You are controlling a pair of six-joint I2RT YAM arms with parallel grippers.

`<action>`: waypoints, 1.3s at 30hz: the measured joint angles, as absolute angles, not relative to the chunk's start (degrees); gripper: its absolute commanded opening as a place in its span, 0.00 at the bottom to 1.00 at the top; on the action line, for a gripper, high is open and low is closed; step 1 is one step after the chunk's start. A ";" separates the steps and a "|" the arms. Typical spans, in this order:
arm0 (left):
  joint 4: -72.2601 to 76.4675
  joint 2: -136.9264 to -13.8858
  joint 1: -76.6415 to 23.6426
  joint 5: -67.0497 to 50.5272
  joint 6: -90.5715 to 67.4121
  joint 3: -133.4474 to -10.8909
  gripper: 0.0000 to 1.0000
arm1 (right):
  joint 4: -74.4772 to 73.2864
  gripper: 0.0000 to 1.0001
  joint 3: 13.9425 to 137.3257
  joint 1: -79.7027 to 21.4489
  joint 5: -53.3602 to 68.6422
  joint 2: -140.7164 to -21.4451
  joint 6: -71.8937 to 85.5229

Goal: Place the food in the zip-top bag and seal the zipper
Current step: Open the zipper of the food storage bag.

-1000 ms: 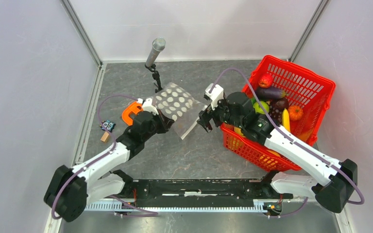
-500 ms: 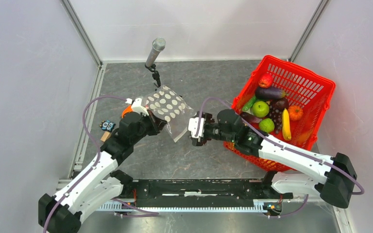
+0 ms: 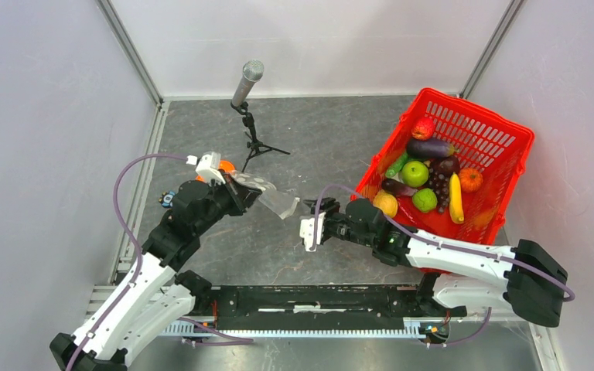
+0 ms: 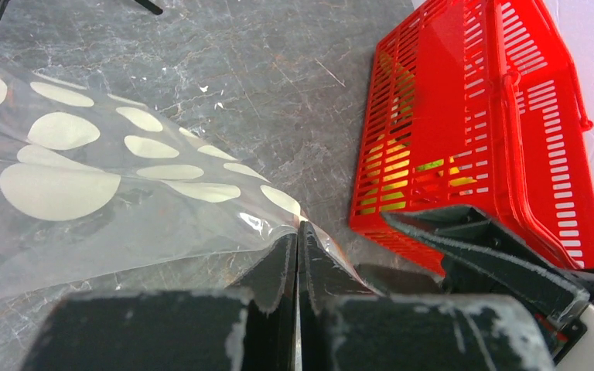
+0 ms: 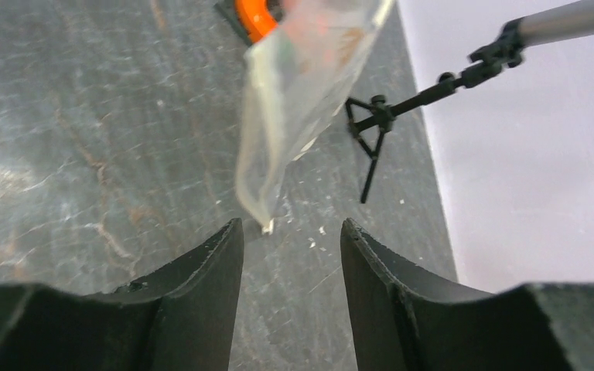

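At right, red basket (image 3: 486,126) holding toy food (image 3: 414,173), left end effector (image 4: 298,246) pinching flat zip-top bag (image 4: 124,201), right end effector (image 5: 291,232) parted

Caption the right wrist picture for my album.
Parted right fingers face the hanging corner of the zip-top bag, microphone stand behind.

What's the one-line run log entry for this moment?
left gripper: shut on zip-top bag, held off table | right gripper: open, facing bag's free corner, not touching | food: in red basket
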State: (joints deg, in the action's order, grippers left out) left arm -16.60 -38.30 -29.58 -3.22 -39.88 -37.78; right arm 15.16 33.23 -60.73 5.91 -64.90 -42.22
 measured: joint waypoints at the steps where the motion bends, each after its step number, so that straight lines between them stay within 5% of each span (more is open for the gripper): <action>1: -17.17 -37.80 -29.58 -3.40 -39.90 -37.78 0.02 | 16.36 0.53 33.19 -60.69 5.19 -65.06 -42.50; 17: -21.41 -35.07 -29.58 -3.60 -40.80 -37.89 0.02 | 23.27 0.54 33.41 -60.77 8.56 -69.82 -39.51; 39: -21.74 -35.14 -29.58 -3.68 -40.80 -37.89 0.02 | 39.62 0.21 33.78 -61.78 1.39 -82.39 -35.83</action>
